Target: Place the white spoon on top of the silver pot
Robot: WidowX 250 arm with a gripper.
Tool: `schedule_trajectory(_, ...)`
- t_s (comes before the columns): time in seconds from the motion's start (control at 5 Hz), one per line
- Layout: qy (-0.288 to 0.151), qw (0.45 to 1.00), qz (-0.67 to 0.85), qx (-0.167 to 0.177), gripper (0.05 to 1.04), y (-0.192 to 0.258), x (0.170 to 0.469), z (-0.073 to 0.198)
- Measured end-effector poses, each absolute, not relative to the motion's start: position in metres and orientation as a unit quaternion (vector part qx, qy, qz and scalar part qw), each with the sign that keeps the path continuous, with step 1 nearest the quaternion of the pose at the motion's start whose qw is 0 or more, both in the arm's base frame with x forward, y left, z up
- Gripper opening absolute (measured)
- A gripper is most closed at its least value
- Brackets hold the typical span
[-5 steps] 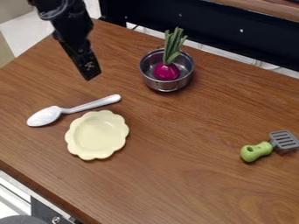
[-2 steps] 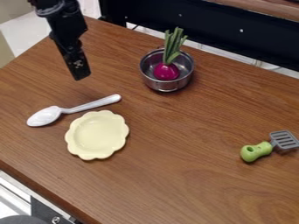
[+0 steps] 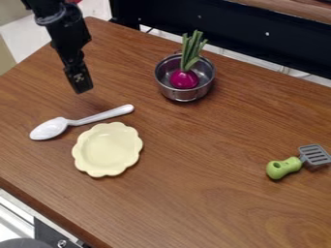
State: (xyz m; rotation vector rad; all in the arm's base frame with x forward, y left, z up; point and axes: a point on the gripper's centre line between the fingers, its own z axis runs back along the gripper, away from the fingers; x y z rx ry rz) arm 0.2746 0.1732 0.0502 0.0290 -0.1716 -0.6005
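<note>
Pot (image 3: 184, 94) with purple onion (image 3: 184, 79) inside

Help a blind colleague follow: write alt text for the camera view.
A long white spoon lies beside a scalloped pale yellow plate on a brown wooden table, near a black robot pincer. A round silver pot holds a purple leafy vegetable; a green-handled spatula lies right.

Brown wood-grain table (image 3: 213, 193); black panel (image 3: 246, 36) behind, wooden surface (image 3: 297, 7) above; whitish area (image 3: 29, 38) beyond table's upper-left edge
</note>
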Motion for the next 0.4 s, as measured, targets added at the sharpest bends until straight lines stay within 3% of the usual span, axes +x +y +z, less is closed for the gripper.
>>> schedule_trajectory(0.4, -0.071, 0.943, -0.326, 0.02, 0.999, 0.176, 0.269, 0.035)
